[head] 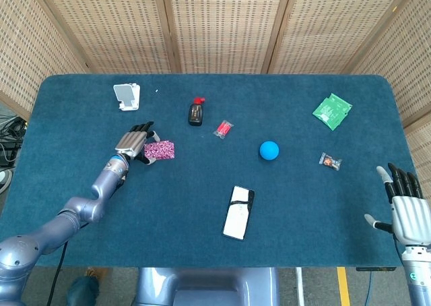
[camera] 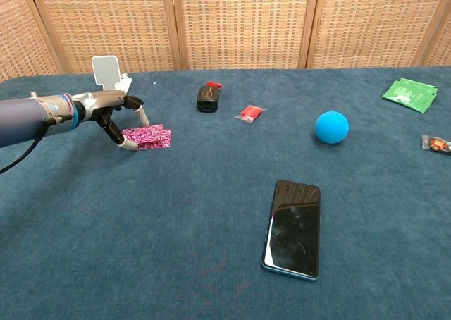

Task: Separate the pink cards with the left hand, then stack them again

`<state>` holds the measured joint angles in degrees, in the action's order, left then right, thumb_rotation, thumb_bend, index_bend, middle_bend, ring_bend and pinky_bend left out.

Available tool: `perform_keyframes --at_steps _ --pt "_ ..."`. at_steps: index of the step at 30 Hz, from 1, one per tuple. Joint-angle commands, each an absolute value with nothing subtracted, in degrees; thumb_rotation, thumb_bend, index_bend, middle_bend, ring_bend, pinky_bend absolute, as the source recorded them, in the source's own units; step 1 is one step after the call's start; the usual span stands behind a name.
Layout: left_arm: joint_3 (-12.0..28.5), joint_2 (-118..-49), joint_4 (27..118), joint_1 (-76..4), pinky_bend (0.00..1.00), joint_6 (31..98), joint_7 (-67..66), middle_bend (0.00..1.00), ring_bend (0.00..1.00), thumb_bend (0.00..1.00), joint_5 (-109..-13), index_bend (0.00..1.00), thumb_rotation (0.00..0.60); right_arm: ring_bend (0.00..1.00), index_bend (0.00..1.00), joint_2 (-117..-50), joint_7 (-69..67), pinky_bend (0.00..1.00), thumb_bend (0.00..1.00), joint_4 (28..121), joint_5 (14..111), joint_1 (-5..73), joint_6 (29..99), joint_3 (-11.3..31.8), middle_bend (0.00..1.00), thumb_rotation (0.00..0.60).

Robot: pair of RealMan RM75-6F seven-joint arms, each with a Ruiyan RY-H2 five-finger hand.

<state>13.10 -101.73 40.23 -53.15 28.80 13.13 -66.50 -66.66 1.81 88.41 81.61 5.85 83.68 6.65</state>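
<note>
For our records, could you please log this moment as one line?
left robot hand: fingertips on pink cards | cards: one pile | right robot hand: open, idle

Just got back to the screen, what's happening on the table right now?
The left hand has its fingertips down on the pink cards, which lie together as one pile on the blue table, near the white phone stand. The right hand waits open at the table's near right edge, holding nothing.
</note>
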Motion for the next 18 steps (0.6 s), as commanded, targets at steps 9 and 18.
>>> perform_keyframes --at_steps 9,18 --pt "12.97 -101.19 41.42 -52.94 0.0 29.32 13.93 0.0 0.0 0.25 -67.65 0.28 0.6 0.0 0.0 -66.6 1.91 0.0 0.0 88.55 81.64 5.8 83.84 6.65 0.0 0.6" --pt "12.88 -100.03 43.1 -52.19 0.0 30.95 14.7 0.0 0.0 0.24 -68.64 0.14 0.6 0.0 0.0 -66.48 1.79 0.0 0.0 88.7 81.96 5.65 84.19 6.54 0.0 0.6"
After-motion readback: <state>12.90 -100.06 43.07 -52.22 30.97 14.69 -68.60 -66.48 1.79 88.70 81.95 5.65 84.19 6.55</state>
